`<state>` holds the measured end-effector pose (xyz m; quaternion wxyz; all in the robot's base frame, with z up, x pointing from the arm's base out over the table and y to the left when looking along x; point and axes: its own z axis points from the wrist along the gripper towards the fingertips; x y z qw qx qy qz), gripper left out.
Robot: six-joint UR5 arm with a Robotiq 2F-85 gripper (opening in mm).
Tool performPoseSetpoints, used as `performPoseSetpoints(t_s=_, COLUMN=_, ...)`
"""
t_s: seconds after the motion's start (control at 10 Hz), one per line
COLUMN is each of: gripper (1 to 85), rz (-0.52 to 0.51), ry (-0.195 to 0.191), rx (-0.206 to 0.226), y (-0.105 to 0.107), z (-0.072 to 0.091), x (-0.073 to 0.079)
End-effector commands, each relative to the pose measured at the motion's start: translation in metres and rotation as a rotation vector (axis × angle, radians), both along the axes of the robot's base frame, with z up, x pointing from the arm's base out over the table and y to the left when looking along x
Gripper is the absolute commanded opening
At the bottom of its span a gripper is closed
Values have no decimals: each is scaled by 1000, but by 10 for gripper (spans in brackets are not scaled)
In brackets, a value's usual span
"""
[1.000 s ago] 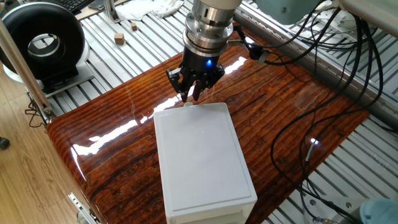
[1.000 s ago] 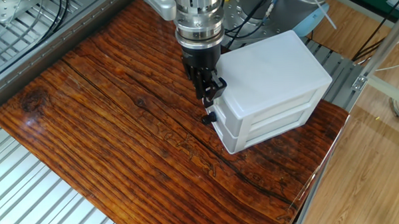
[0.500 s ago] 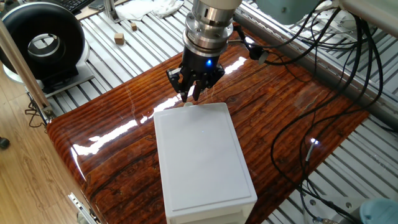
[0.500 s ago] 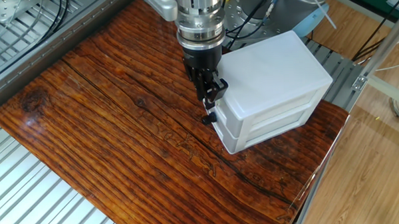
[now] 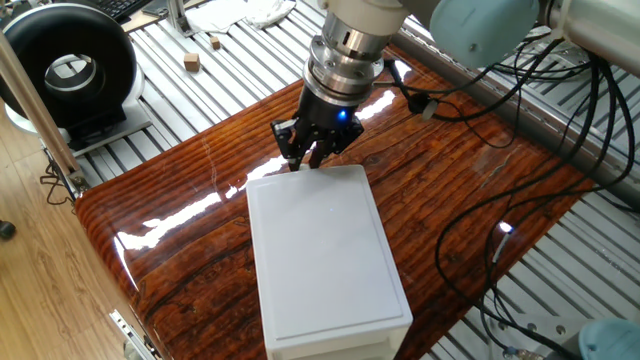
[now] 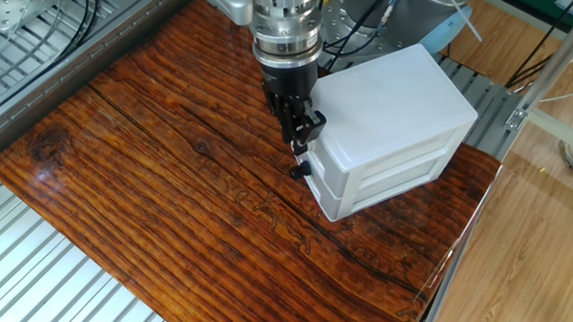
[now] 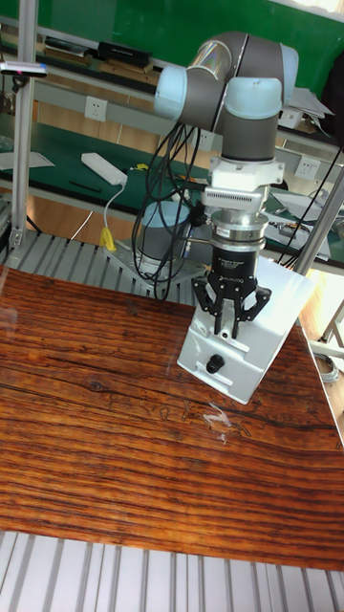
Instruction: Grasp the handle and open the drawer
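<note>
Since half a second ago the arm has tilted, but the fingers have stayed in place: in one fixed view its wrist now leans to the right, the hand's dark fingers bunched over the far top edge of the white box (image 5: 325, 255). The handle is hidden beneath the fingers there, and the drawer's front faces away from this camera.

In the other fixed view the hand (image 6: 303, 141) points straight down against the box's front end, fingers close together at the top corner; what they clamp cannot be made out. The drawer (image 6: 387, 156) sits flush in the box, closed, on the wooden tabletop (image 6: 153, 175).

In the tall fixed view the hand (image 7: 227, 320) hangs over the box's front face, fingers drawn inward at the upper drawer's level. A dark round knob (image 7: 214, 362) shows lower on the front. The off-white handle shows just below the fingers here.
</note>
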<state>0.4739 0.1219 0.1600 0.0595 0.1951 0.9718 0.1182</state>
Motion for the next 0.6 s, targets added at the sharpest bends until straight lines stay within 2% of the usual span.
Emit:
performPoseSetpoints(t_s=0.0, gripper=320, rz=-24, ry=-12, rx=23, y=4, z=3, x=3)
performPoseSetpoints(t_s=0.2, gripper=327, rz=-18, ry=-23, rx=31, y=0, z=0, x=4)
performPoseSetpoints(t_s=0.3, gripper=360, rz=-22, ry=-36, rx=48, y=2, z=0, x=6)
performPoseSetpoints(t_s=0.4, gripper=447, rz=-24, ry=-57, rx=63, y=4, z=1, x=9)
performPoseSetpoints(t_s=0.5, gripper=450, rz=-27, ry=-57, rx=62, y=4, z=0, x=9)
